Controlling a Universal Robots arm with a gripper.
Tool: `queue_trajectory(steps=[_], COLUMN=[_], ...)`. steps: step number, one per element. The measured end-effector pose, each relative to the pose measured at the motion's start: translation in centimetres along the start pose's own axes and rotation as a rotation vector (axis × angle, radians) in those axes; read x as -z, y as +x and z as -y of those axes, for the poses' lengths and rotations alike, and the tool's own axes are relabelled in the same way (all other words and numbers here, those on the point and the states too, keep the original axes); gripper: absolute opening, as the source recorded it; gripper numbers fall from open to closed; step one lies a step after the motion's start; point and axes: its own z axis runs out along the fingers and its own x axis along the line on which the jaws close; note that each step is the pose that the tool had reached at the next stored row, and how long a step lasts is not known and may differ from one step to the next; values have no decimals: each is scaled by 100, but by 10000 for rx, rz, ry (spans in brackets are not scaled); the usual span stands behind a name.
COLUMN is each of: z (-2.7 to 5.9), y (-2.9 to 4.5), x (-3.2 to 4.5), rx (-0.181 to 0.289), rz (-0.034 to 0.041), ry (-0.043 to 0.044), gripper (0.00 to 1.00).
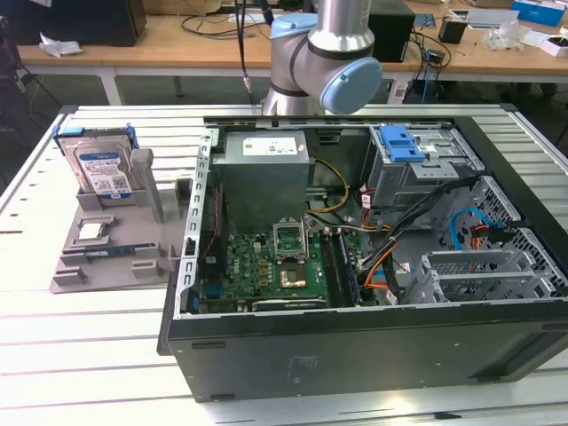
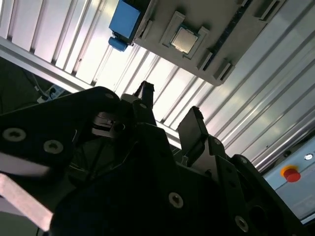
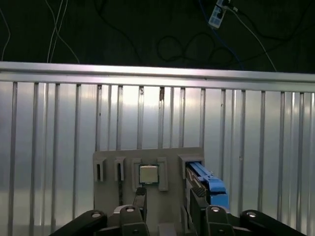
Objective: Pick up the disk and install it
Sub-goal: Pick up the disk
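Flat rectangular silver disk with a white-and-blue label and blue plastic bracket (image 1: 100, 169) stands on edge in a slot of the grey plastic parts holder (image 1: 106, 271), at the exterior view's left of the open black computer case (image 1: 355, 355). Holder rests on the pale slatted metal table (image 1: 80, 337), just beside the case wall. On the holder, nearer the camera than the disk, lie a small square silver chip (image 1: 93, 232) and a thin narrow memory stick (image 1: 106, 253). The silver-and-blue robot arm (image 1: 328, 53) rises behind the case. In the second wrist view the black two-finger gripper (image 2: 170, 115) is partly open, bare table slats showing between its fingers (image 2: 194, 125), nothing held. The gripper hangs over the table, facing the holder, and looks apart from the disk. No contact can be made out. The first wrist view agrees: fingers parted, the chip in line with the gap, and the disk's blue bracket at one side of the holder. Inside the case, a grey metal drive cage with a blue plastic tab (image 1: 404, 142) sits at the far side, probably where the disk belongs. Progress judged nil: the disk is ungrasped in its slot, so both pickup and installation remain undone.
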Motion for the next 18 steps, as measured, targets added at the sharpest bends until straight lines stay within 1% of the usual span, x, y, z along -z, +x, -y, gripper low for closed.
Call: queue_trajectory(steps=[2, 3, 6, 18], z=[13, 36, 70, 174], y=[-33, -75, -140, -281], x=[-1, -3, -6, -30], rx=[0, 1, 0, -1], rz=[-1, -9, -30, -55], ry=[0, 0, -1, -4], gripper=[48, 48, 48, 48])
